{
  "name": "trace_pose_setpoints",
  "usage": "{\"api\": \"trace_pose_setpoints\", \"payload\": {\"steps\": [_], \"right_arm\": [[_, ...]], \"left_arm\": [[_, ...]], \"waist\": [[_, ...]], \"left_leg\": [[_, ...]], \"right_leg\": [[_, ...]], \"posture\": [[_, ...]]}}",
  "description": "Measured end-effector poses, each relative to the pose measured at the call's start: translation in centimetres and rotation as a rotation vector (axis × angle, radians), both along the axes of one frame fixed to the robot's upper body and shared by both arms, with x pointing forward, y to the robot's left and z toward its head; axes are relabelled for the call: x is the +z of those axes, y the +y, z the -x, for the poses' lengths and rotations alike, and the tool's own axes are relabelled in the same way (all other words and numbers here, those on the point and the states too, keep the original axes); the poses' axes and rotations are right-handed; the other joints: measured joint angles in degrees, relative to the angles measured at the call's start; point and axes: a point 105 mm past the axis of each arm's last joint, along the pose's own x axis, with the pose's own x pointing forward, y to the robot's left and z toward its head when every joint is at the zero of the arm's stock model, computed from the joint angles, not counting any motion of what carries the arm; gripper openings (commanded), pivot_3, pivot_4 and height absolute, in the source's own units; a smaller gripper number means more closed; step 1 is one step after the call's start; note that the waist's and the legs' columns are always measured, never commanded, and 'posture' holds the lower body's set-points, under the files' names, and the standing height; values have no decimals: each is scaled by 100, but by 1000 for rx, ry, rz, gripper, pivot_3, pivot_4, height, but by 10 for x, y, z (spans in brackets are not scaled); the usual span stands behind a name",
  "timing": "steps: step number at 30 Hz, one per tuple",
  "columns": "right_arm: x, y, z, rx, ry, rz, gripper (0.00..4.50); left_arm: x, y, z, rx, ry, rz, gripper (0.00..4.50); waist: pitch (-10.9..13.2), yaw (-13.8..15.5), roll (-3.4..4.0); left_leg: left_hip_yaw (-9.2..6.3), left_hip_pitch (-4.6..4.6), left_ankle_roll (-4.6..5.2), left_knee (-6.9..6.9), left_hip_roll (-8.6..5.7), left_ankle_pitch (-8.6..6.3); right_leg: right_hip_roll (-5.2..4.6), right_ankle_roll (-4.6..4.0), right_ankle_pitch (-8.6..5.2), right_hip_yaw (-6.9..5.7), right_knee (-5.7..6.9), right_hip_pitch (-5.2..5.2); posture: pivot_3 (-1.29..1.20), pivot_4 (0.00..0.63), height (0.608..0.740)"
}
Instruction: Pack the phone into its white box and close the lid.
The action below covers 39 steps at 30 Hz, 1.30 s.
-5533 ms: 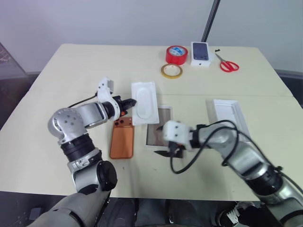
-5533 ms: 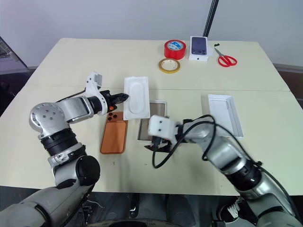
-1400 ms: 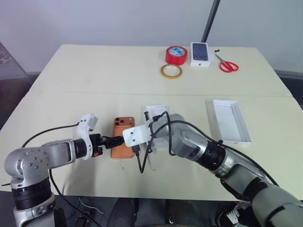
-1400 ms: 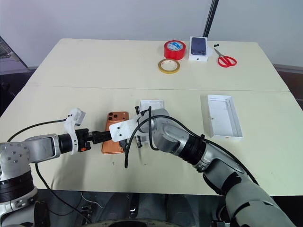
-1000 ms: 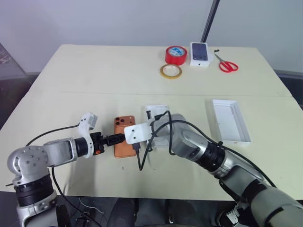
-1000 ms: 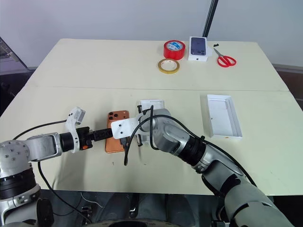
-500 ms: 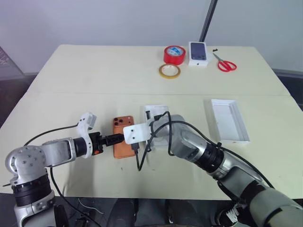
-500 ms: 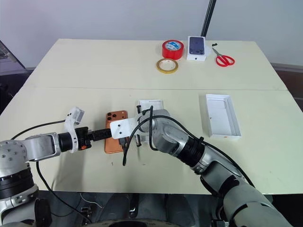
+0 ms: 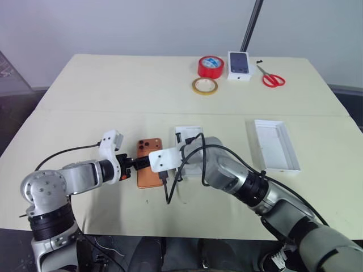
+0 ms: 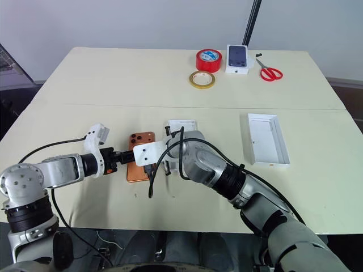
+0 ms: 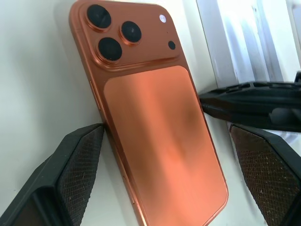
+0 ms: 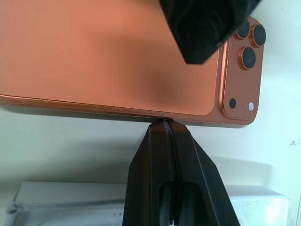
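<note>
My left gripper (image 11: 160,155) had its fingers spread wide, straddling the middle of the phone (image 11: 150,127), which lay face-down on the table (image 9: 113,90). My right gripper (image 12: 164,123) was pressed together, its tip touching the phone's long edge from about three o'clock. Just past that arm lay a white tray (image 9: 187,136), and the white box (image 9: 275,144) sat well apart at three o'clock.

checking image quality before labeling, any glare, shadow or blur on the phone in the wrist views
Left wrist view: the phone has a soft sheen and a dark smudge of shadow mid-back; the white box beside it is washed out. Right wrist view: a blurred dark shape overlaps the phone's top edge, and the right gripper tip is sharp.
</note>
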Motion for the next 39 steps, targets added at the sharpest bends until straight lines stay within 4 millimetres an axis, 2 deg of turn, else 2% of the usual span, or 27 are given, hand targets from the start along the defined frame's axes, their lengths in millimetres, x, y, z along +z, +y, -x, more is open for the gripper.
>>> {"api": "trace_pose_setpoints", "payload": {"steps": [4,8,19,22,26,27,34,38,39], "right_arm": [[0,-1,-1,-3,-6,2,0],[2,3,1,14,-11,-3,0],[1,5,3,30,-6,-10,0],[1,7,4,33,-4,-12,0],[1,7,5,35,-1,-11,0],[1,7,5,35,-1,-11,0],[1,7,5,37,1,-9,0],[1,6,4,32,-2,-6,0],[1,5,4,30,-2,-7,0]], "left_arm": [[1,2,-3,34,13,73,4461],[6,-9,-2,-17,13,182,4461],[7,-7,1,-5,34,181,4461],[6,-3,2,15,47,190,3630],[9,6,5,32,56,187,1651],[9,9,6,36,61,187,1279],[5,17,10,68,109,224,1279],[7,16,11,74,120,283,16],[10,15,11,71,108,290,16]], "waist": [[0,-10,-1],[1,-32,-10],[1,-48,-10],[1,-59,-10],[2,-59,-9],[2,-58,-9],[2,-48,-8],[3,-49,-8],[2,-48,-9]], "left_leg": [[0,-1,-12,-1,0,7],[0,-12,-20,-2,1,11],[0,-29,-31,-6,8,18],[0,-29,-31,-7,8,18],[0,-29,-32,-8,8,18],[0,-29,-32,-8,9,18],[0,-29,-31,-8,8,17],[0,-29,-30,-9,8,17],[-1,-27,-30,-9,8,17]], "right_leg": [[1,0,0,0,1,0],[2,0,0,0,0,5],[8,0,0,3,1,-12],[8,0,0,5,1,-13],[8,-1,0,4,0,-14],[8,-1,0,4,0,-14],[7,-2,-1,5,-3,-14],[6,-2,-1,8,-4,-13],[6,-2,-1,8,-4,-11]], "posture": [[0,150,709],[0,150,709],[0,150,709],[0,150,709],[0,150,709],[0,150,709],[0,150,709],[0,150,709],[0,150,709]]}}
